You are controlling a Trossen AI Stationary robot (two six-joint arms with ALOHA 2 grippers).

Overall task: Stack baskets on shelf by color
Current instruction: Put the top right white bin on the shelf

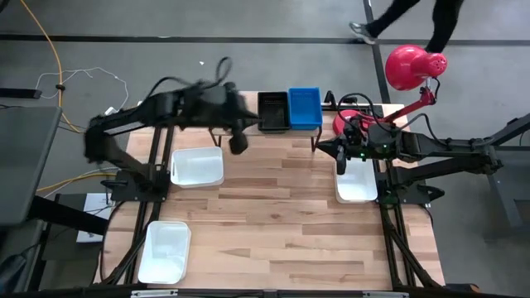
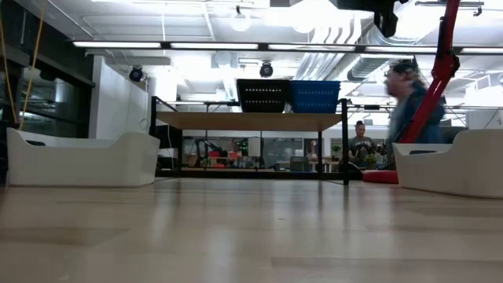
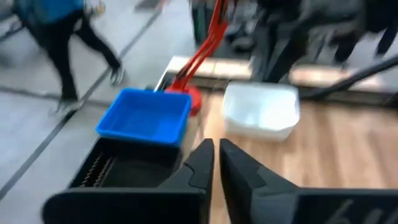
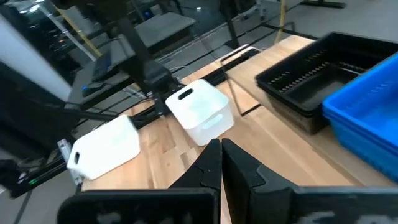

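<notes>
Shelf [image 1: 248, 126]: pale wood plank on thin black legs, far edge of table [image 1: 281, 223]. On it a slotted black basket [image 1: 272, 111] and a slotted blue basket [image 1: 304, 108], side by side. Three white baskets, rounded corners, on the table: [image 1: 196, 166], [image 1: 164, 252], [image 1: 357, 181]. Left gripper [image 3: 214, 149] near the black basket, fingers pressed together, empty. Right gripper [image 4: 220, 147] right of shelf, fingers together, empty. Red lamp [image 1: 412, 68] on the table's far right corner; a person [image 1: 406, 18] walks past.

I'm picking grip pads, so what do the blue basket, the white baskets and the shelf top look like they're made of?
Blue basket: likely molded plastic, slotted walls, uniform bright color, rolled rim.
White baskets: likely the same kind of plastic, slightly glossy, with rounded corners and a molded handle cutout.
Shelf top: looks like light wood, though it could be laminate; only part of its pale surface shows.
</notes>
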